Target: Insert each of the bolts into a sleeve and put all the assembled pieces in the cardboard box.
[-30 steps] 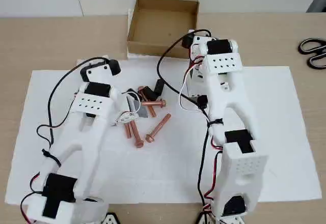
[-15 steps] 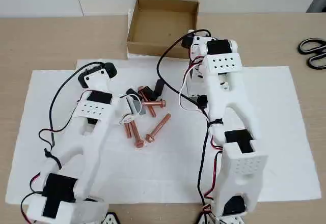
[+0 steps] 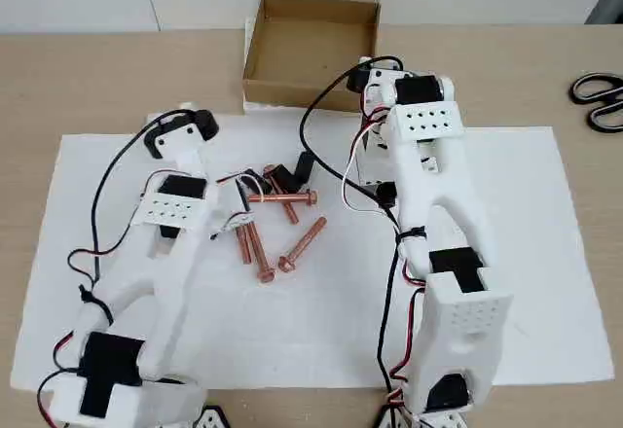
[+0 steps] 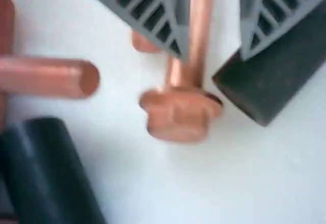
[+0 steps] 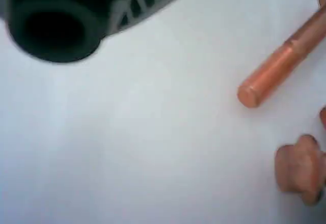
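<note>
— What's different from a second ago?
— The left arm (image 3: pixel 165 214) has swung a little outward, toward the left edge of the paper sheet (image 3: pixel 58 253). Its white perforated plate sits further from the bolts than it did.
— And the left gripper (image 4: pixel 211 53)?
— It drew back with the arm. A grey finger lay across the crosswise bolt (image 3: pixel 282 196) before. Now that bolt's shaft shows nearly from tip to head.
</note>
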Controlling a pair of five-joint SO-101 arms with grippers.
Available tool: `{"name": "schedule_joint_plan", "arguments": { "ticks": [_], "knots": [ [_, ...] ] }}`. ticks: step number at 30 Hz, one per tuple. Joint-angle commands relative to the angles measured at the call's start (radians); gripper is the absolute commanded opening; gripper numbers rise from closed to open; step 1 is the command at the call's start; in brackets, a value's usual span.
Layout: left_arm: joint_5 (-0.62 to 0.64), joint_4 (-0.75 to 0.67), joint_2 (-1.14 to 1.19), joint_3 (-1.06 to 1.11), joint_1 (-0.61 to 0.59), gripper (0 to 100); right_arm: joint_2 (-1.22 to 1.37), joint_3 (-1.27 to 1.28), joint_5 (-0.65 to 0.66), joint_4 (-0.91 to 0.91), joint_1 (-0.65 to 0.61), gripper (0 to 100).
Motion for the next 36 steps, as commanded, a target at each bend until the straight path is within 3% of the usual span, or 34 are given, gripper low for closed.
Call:
{"name": "schedule_joint_plan", "arguments": {
  "ticks": [1, 23, 28, 36],
  "knots": [
    [-0.005, -0.052, 0.038, 0.010, -0.028, 6, -0.008, -0.032, 0.009, -0.010, 0.008, 0.3],
    [-0.028, 0.196, 0.081, -0.197, 0.032, 6, -0.007, -0.032, 0.009, -0.016, 0.008, 0.3],
    [-0.157, 0.269, 0.081, -0.269, 0.034, 6, -0.007, -0.032, 0.009, -0.016, 0.008, 0.3],
    [-0.164, 0.273, 0.092, -0.282, 0.035, 6, -0.007, -0.032, 0.009, -0.016, 0.008, 0.3]
  ]
}}
